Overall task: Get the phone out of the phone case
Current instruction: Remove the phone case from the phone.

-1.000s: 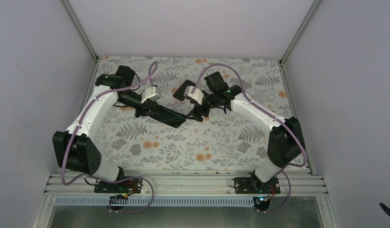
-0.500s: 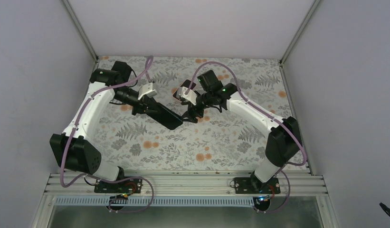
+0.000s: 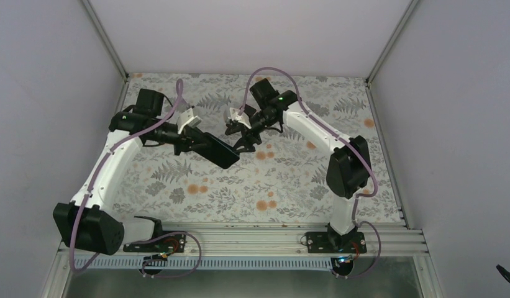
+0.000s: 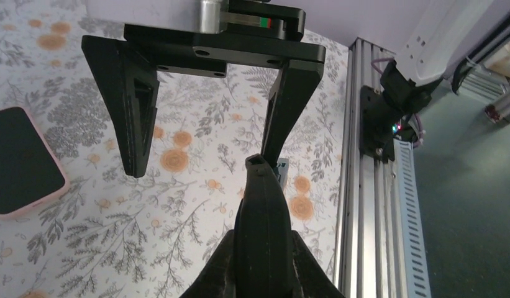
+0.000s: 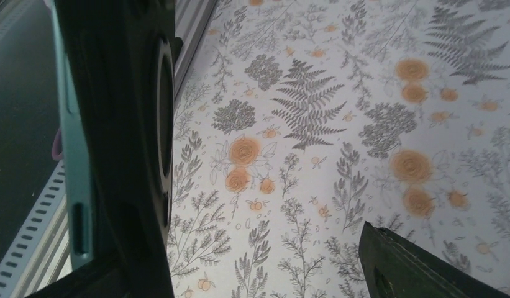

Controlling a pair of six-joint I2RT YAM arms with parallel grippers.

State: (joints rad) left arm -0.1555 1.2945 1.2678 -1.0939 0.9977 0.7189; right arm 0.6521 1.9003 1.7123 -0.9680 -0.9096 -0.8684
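Observation:
The phone (image 4: 21,160) is glossy black and lies face up in the salmon-pink phone case (image 4: 57,189) on the table, at the left edge of the left wrist view. In the top view my right wrist hides it. My left gripper (image 3: 191,141) is shut on a long, black phone-shaped slab (image 3: 214,149) with a teal side and holds it above the table. The left wrist view (image 4: 263,242) shows the slab edge-on. My right gripper (image 3: 240,137) is open and empty at the slab's far end, with one finger (image 4: 288,105) beside its tip. The slab (image 5: 115,143) fills the left of the right wrist view.
The floral table cover (image 3: 271,180) spans the workspace between grey walls. An aluminium rail (image 3: 240,239) with both arm bases runs along the near edge, and also shows in the left wrist view (image 4: 364,186). Purple cables loop over both arms.
Both grippers have risen a little, and the right one has also moved left. The left gripper carried the black slab with it. The right gripper followed the slab's end, and its wrist now covers the pink-cased phone in the top view.

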